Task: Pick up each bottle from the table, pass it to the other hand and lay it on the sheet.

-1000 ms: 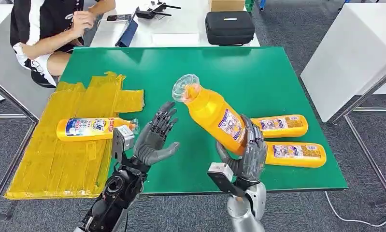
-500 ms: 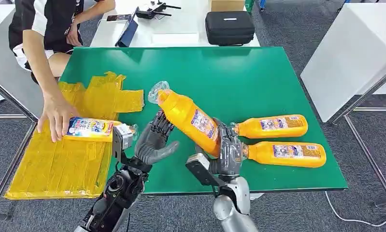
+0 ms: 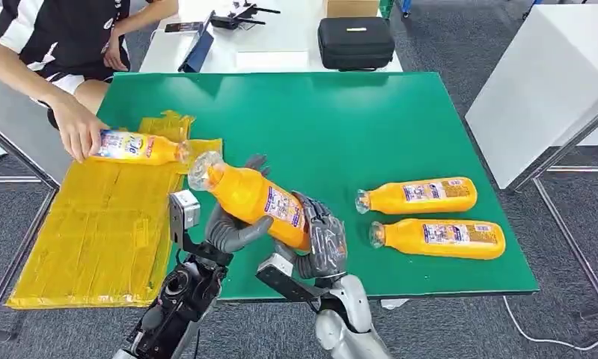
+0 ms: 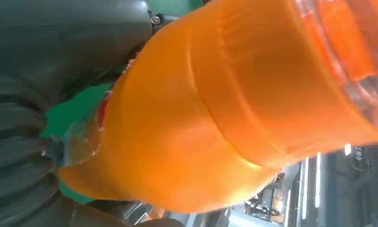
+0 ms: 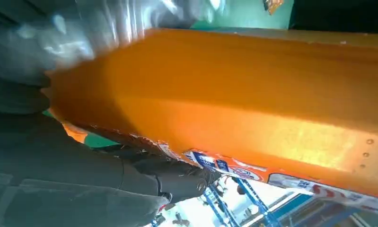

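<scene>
Centrally, green tabletop (image 3: 370, 120), grey carpet; right hand (image 3: 322, 243) grips orange bottle (image 3: 254, 198), left hand (image 3: 232, 228) cupped open beneath it, touching.

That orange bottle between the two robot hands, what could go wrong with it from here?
The bottle is tilted and in mid-air while the right hand grips its base and the left hand cups it. If the right lets go early, it may drop onto the table. A person's hand holds another bottle over the sheet, so a collision is possible.
</scene>
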